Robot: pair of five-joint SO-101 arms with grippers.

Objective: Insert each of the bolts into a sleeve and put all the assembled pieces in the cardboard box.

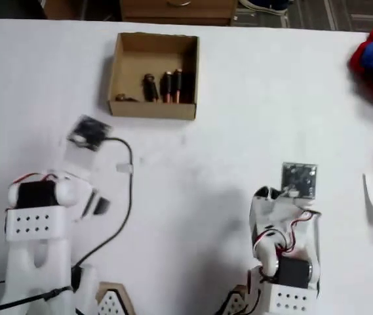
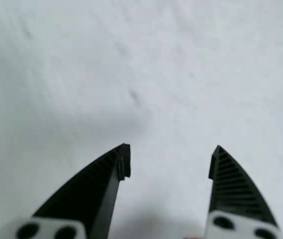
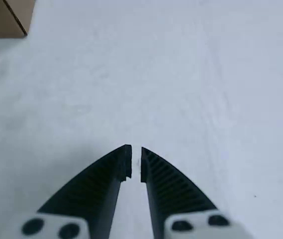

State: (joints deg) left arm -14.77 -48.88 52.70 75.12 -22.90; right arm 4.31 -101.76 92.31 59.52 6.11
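left gripper (image 2: pixel 171 149): jaws spread, empty | right gripper (image 3: pixel 135 149): jaws almost pressed together, empty | dark sleeved bolts (image 1: pixel 166 86): seen in open brown cardboard box (image 1: pixel 152 109), well ahead of both, nearer left, axes pointing away

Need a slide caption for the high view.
Pieces lie in the box; arms rest by the table's near edge.

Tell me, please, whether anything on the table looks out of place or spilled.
Nothing stands out. The assembled pieces lie side by side inside the cardboard box, which sits upright on the table. The left tool is open, the right tool shut, both above the table.
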